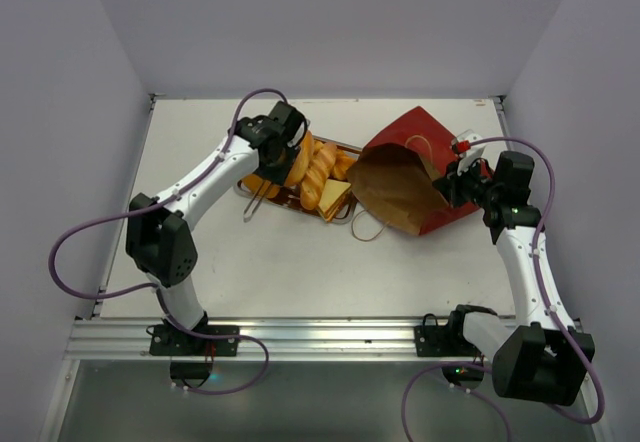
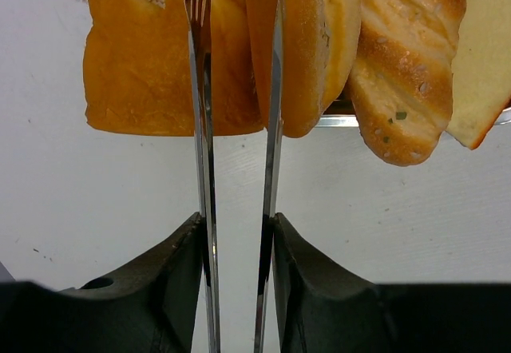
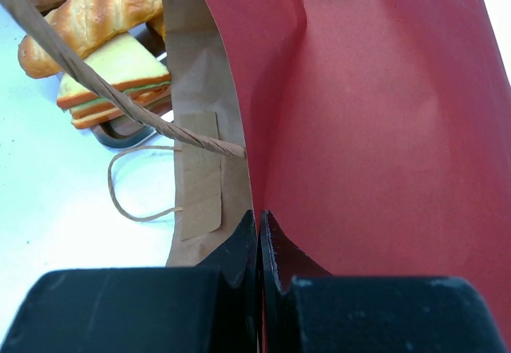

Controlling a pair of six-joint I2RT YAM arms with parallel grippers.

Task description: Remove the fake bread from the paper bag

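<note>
Red paper bag [image 1: 425, 127] lying on its side on the table [image 1: 300, 262], its brown mouth turned left toward the tray [image 3: 120, 133] and its long axis running roughly across the table; two string handles [image 1: 365, 227]. At least four pieces of bread [image 1: 318, 167] are heaped on the tray beside the mouth, the long rolls lying near to far. Reaching over the tray, the left hand [image 2: 237, 241] eases its grip on one pair of tongs [image 2: 201, 129]. The right hand [image 3: 259, 237] is clenched on the bag's wall.

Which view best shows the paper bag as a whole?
Top external: the whole paper bag lies on its side, kraft inside showing, right gripper pinching its rim. Right wrist shows only a close-up of the pinched wall. Left wrist shows none, only tongs and fake bread.
</note>
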